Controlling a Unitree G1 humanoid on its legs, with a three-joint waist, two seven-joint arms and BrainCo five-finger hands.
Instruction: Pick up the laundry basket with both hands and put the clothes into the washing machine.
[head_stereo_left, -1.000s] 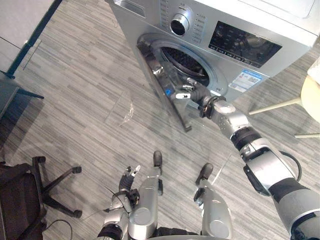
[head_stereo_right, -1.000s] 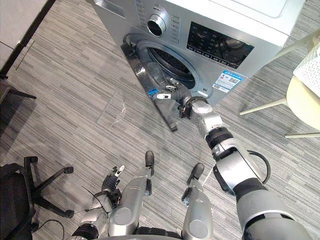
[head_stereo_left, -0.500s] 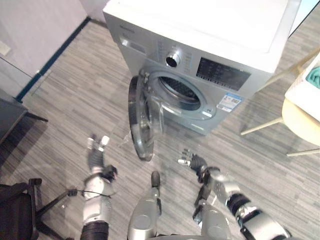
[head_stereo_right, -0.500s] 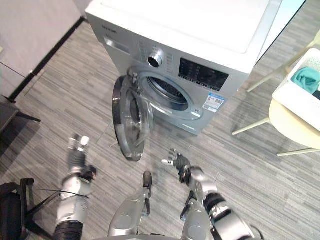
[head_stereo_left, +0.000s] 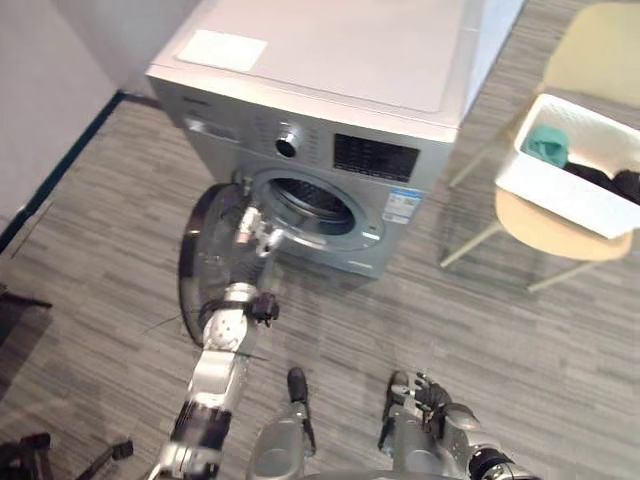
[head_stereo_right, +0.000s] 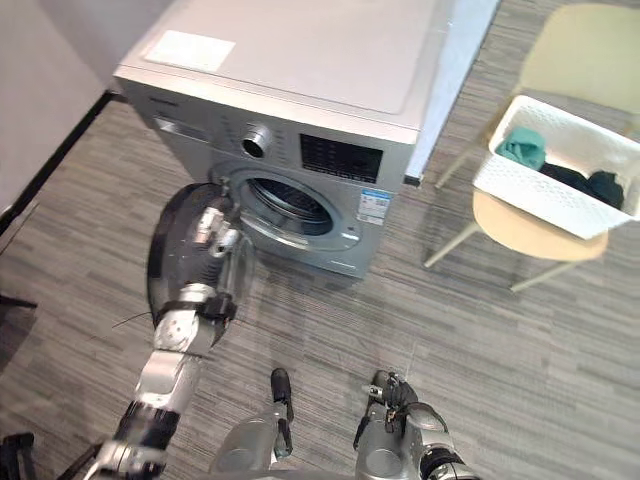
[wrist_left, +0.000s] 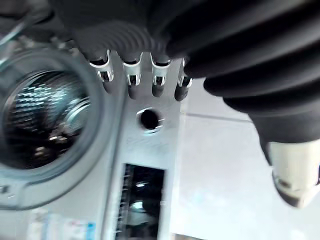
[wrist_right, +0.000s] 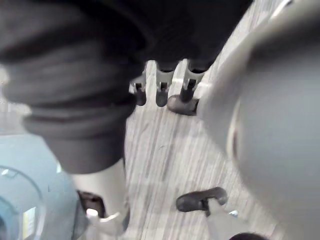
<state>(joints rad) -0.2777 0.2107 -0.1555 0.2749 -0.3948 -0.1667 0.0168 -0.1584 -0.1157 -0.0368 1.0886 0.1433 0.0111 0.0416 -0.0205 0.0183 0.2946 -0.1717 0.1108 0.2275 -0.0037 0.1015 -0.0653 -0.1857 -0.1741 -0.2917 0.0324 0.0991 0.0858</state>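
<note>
Washing machine door has swung wide; the laundry basket of clothes waits untouched on its chair, well apart. Left hand has risen beside the door, fingers straight, empty; right hand has dropped low, seemingly relaxed.

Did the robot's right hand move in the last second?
Yes. The right hand has pulled back from the washing machine: a second ago it was at the open door, now it is low, close to the robot.
</note>
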